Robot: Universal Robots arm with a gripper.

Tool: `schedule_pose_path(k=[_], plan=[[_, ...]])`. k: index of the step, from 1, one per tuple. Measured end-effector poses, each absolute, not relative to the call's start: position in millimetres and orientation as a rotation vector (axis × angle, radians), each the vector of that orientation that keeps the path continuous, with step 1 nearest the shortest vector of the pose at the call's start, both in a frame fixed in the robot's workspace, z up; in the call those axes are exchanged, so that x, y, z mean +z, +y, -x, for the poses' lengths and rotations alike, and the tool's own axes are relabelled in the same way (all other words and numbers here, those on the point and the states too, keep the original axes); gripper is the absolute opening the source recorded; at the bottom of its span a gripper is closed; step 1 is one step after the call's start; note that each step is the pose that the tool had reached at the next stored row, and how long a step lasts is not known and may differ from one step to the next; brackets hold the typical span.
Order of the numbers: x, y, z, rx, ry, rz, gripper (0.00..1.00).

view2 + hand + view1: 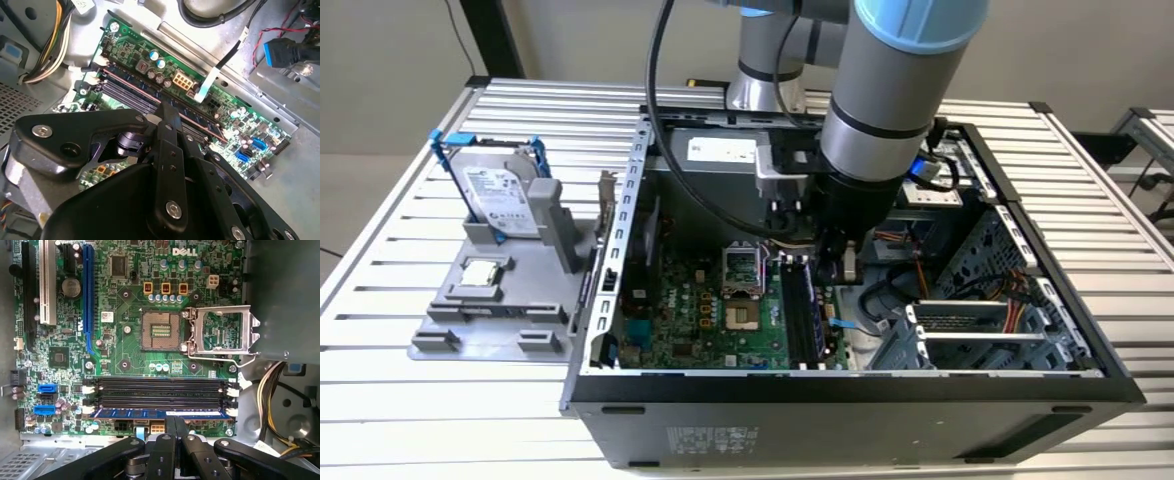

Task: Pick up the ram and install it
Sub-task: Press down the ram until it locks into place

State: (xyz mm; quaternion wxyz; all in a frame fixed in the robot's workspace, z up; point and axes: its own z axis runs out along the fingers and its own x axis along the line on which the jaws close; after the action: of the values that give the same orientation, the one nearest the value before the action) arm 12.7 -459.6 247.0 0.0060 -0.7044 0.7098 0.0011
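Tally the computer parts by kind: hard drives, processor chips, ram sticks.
Silver hard drive in a blue frame: 1
Small square silver processor chip: 1
Long thin ram stick in the motherboard slot: 1
Total: 3

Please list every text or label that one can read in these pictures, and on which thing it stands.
motherboard: one white brand logo, left unquoted; the fine print is too small to read.
hard drive label: too small to read.
case front sticker: too small to read.
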Motion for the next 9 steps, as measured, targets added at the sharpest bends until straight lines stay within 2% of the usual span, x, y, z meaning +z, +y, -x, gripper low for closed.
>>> schedule_pose_path(k=[9], plan=[[243.6, -460.1, -12.6, 0.002, 2.221, 2.206, 0.00]])
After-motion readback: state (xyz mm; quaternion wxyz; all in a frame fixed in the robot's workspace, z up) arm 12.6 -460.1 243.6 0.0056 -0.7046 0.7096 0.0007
